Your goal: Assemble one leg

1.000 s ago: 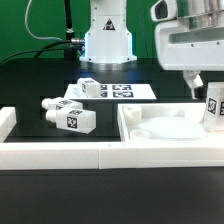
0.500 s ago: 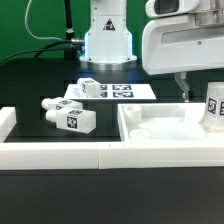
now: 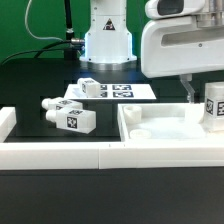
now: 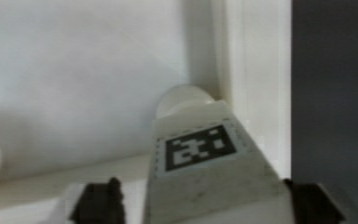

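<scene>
A white leg with a black-and-white tag stands upright at the near right corner of the large white panel. My gripper hangs just above and beside it; one grey finger shows at the leg's left. In the wrist view the same leg lies between my fingers, against the panel's raised rim. The jaws stand open, with a gap on one side of the leg. Midway between the fingertips is the leg's body.
Two more legs lie on the black table at the exterior view's left, and another leg lies on the marker board. A white barrier runs along the front. The robot base stands behind.
The gripper body moved toward the exterior view's left over the panel a second ago, then held still. The leg stays at the panel's corner, slightly lower.
</scene>
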{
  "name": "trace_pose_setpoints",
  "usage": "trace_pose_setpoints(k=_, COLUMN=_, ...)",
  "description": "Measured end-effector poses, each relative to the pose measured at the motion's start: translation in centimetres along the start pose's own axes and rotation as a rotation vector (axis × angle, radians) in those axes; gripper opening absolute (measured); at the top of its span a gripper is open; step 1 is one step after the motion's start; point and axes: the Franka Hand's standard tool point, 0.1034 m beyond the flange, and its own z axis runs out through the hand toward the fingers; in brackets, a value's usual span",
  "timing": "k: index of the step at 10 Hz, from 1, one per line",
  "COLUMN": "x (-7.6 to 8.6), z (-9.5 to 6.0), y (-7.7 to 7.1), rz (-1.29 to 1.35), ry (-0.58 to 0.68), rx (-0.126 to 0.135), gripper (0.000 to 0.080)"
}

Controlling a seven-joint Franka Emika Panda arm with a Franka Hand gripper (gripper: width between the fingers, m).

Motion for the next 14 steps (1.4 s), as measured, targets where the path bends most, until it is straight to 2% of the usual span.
trace_pose_setpoints(k=1, x=0.0, z=0.0, y=0.0, rz=0.078, ry=0.000, rx=0.000, gripper=0.0284)
trace_pose_setpoints(k=4, x=0.1, z=0.1, y=0.0, rz=0.414, ry=0.001, rx=0.016, gripper=0.0284)
trace_pose_setpoints(k=6, x=0.0, z=0.2, y=-0.2, rz=0.739, ry=0.000, rx=0.015, gripper=0.0284)
trace_pose_setpoints(k=7, x=-0.1, z=0.3, y=-0.4, rz=0.949, ry=-0.006, rx=0.040, gripper=0.0284)
trace_pose_setpoints(k=8, x=-0.2, z=0.4, y=-0.7, rz=1.219, ry=-0.018, rx=0.083, gripper=0.0284)
trace_pose_setpoints(k=9, x=-0.2, z=0.4, y=-0.6, rz=1.278, ry=-0.019, rx=0.095, gripper=0.0284)
trace_pose_setpoints(k=10, x=-0.2, z=0.4, y=-0.6, rz=1.270, ry=-0.019, rx=0.095, gripper=0.0284)
trace_pose_setpoints(k=11, x=-0.2, z=0.4, y=-0.6, rz=1.244, ry=-0.018, rx=0.094, gripper=0.0347)
trace_pose_setpoints(k=12, x=-0.2, z=0.5, y=-0.4, rz=1.129, ry=-0.013, rx=0.087, gripper=0.0347)
trace_pose_setpoints(k=13, x=0.0, z=0.4, y=0.3, rz=0.905, ry=-0.018, rx=0.079, gripper=0.0570)
trace_pose_setpoints(k=14, x=0.0, z=0.3, y=0.5, rz=0.727, ry=-0.055, rx=0.071, gripper=0.0570)
